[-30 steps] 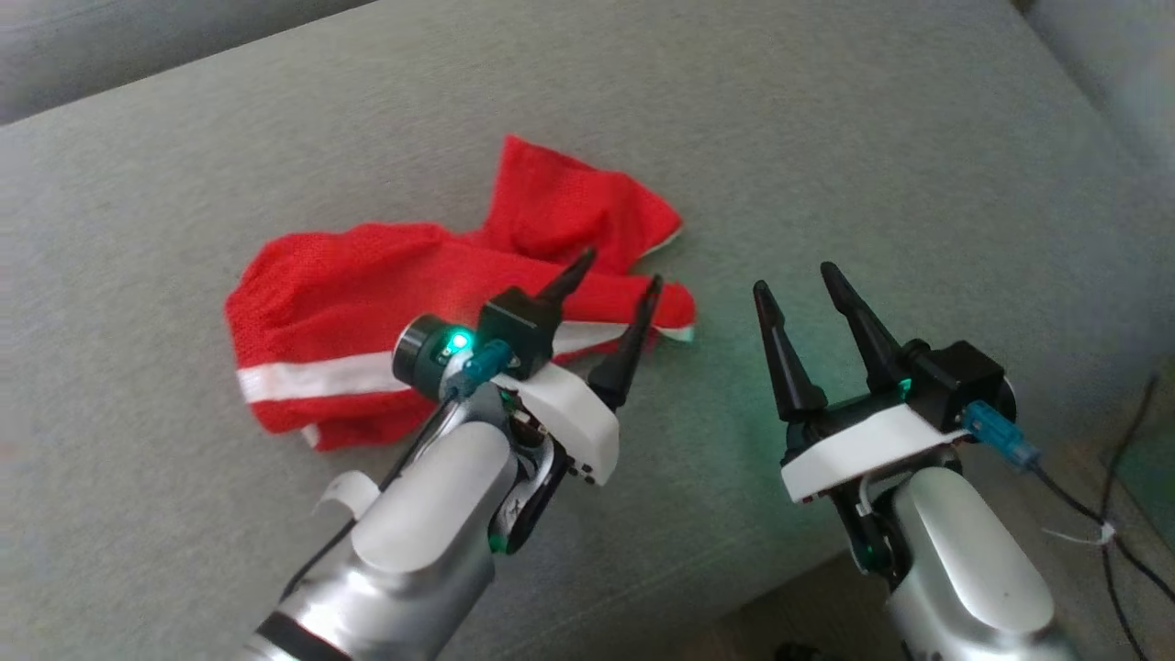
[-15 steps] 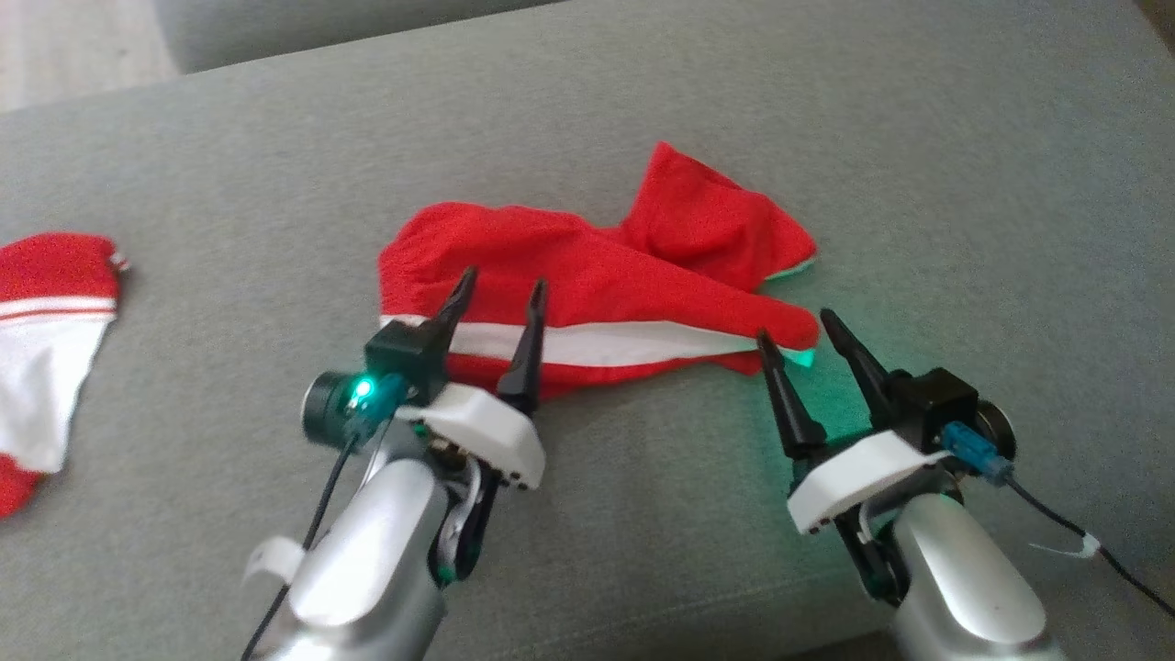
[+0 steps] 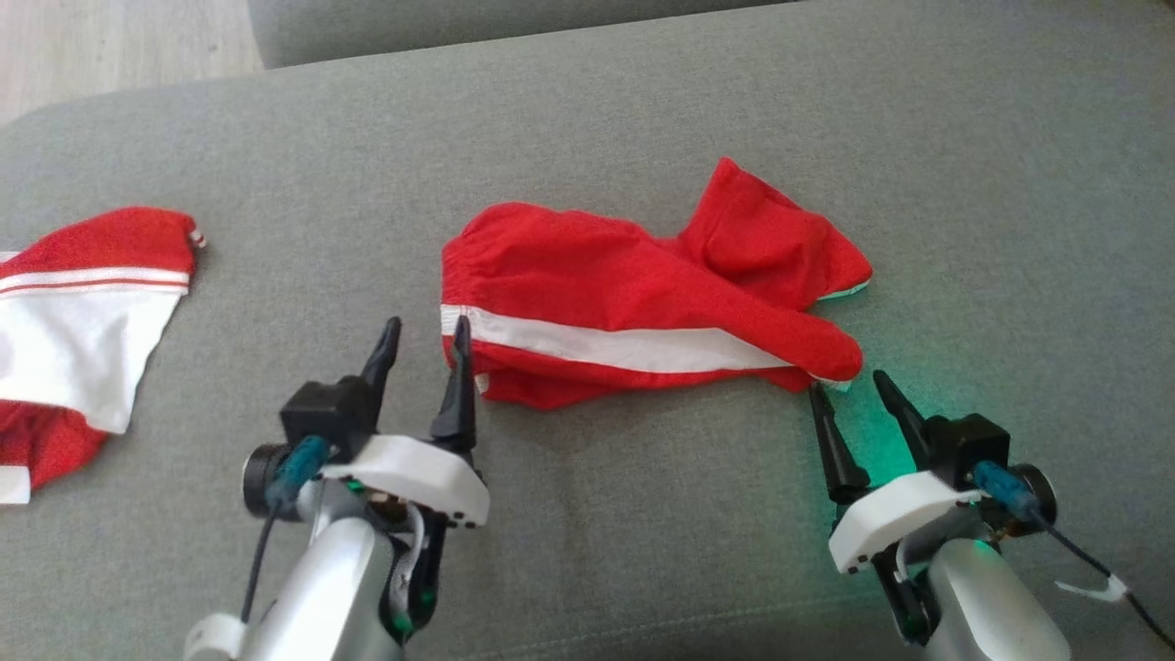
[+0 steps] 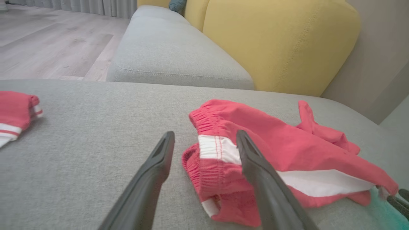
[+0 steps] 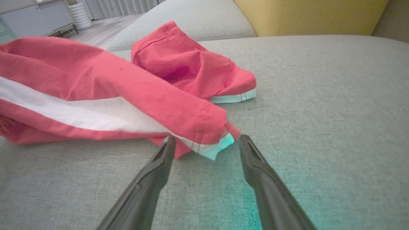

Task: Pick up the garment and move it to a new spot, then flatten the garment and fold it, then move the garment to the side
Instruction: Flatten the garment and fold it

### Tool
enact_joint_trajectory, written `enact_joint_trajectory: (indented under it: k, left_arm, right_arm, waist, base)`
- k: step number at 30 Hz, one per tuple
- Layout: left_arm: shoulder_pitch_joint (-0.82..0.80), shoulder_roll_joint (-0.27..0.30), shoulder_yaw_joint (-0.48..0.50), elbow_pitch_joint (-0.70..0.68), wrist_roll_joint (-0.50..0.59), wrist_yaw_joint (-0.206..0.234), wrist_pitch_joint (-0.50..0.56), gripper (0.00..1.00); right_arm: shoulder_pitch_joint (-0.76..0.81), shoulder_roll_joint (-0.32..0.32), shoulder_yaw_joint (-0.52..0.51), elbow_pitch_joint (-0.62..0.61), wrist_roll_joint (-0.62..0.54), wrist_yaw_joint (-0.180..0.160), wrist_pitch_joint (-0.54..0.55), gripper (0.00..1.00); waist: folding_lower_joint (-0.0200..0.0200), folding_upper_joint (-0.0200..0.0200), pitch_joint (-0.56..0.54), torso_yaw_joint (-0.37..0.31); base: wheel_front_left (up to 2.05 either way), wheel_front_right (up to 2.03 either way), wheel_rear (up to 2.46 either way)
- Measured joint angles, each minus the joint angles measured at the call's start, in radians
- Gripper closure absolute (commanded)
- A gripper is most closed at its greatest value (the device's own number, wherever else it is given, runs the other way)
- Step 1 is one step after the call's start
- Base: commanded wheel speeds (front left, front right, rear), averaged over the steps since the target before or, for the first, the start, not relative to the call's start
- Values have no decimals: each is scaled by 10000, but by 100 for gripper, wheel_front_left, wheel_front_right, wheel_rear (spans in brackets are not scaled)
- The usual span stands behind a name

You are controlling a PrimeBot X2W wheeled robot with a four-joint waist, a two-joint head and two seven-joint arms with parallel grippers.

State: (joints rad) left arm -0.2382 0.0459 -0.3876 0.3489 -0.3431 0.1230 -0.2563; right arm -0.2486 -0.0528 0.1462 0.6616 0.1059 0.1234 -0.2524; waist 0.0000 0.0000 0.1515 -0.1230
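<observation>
The garment (image 3: 633, 308) is a pair of red shorts with a white side stripe, lying crumpled on the grey sofa seat (image 3: 587, 119). My left gripper (image 3: 424, 323) stands open at the garment's waistband end, one finger just over its edge; the left wrist view has the elastic waistband (image 4: 211, 150) between the fingers. My right gripper (image 3: 849, 383) is open too, its tips just short of the leg hem. That hem corner (image 5: 212, 147) lies between the right fingers in the right wrist view. Neither gripper holds anything.
A second red-and-white garment (image 3: 78, 321) lies at the seat's left end. Beyond the seat are a grey cushion (image 4: 172, 60), a yellow backrest (image 4: 281, 41) and wood floor (image 3: 110, 41). A thin cable (image 3: 1092, 574) trails from my right wrist.
The head camera has swung left, bringing the second garment into view. My left gripper has come off the garment's middle to its waistband end; my right gripper now sits at the leg hem.
</observation>
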Motion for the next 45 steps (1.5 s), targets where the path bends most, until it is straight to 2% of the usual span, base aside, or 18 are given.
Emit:
enact_joint_trajectory:
  k: [4,5,7,9,10,11,20,27,28,29,34,38,45]
  left_arm:
    - [262,2,368,-182,107,2,0,0]
    - [335,2,456,-196,121,-2,0,0]
    - [462,2,545,-197,153,-10,0,0]
    - [590,2,644,-203,163,-61,0,0]
    - [643,2,694,-203,163,-84,2,0]
    - [643,2,694,-203,163,-84,2,0]
    - [951,4,746,-121,157,-176,2,0]
    - [1126,2,426,150,146,-190,6,0]
    - [1177,2,408,198,146,-188,6,0]
    - [1232,8,408,251,146,-188,6,0]
    - [1504,13,468,360,148,-174,6,0]
    - [1786,13,606,345,155,-165,6,0]
    - [2257,17,1137,136,577,56,6,0]
  right_arm:
    - [-33,0,-19,94,58,0,0,0]
    - [-33,0,6,65,125,0,0,6]
    - [-33,6,40,-35,173,0,0,41]
    - [-35,6,36,-82,173,0,0,68]
    - [-35,6,38,-90,173,0,0,89]
    - [-35,6,38,-90,173,0,0,100]
    - [-175,8,-535,-769,-8,0,0,100]
    - [-1129,-533,-1260,88,-583,0,0,100]
    - [-1287,-637,-1442,290,-681,0,0,75]
    - [-1421,-715,-1676,437,-782,0,0,0]
    - [-1757,-884,-3001,1277,-1737,0,2,0]
    - [-1713,-748,-4105,997,-2295,0,0,0]
    - [-739,-54,-3697,-48,-2297,0,0,0]
  waist:
    - [0,0,-20,112]
    - [0,0,-22,147]
    - [0,0,-32,206]
    - [0,0,-36,264]
    - [0,0,-38,292]
    - [0,0,-38,292]
    - [0,0,-85,561]
    - [0,0,-241,1126]
    - [0,0,-263,1232]
    - [0,0,-286,1346]
    - [0,0,-418,1826]
    - [0,0,-634,1997]
    - [0,0,-1103,2004]
  base:
    - [0,0,0]
    - [0,0,0]
    - [0,0,0]
    - [0,0,0]
    - [0,0,0]
    - [0,0,0]
    - [0,0,0]
    - [0,0,0]
    - [0,0,0]
    - [0,0,0]
    - [0,0,0]
    - [0,0,0]
    - [0,0,0]
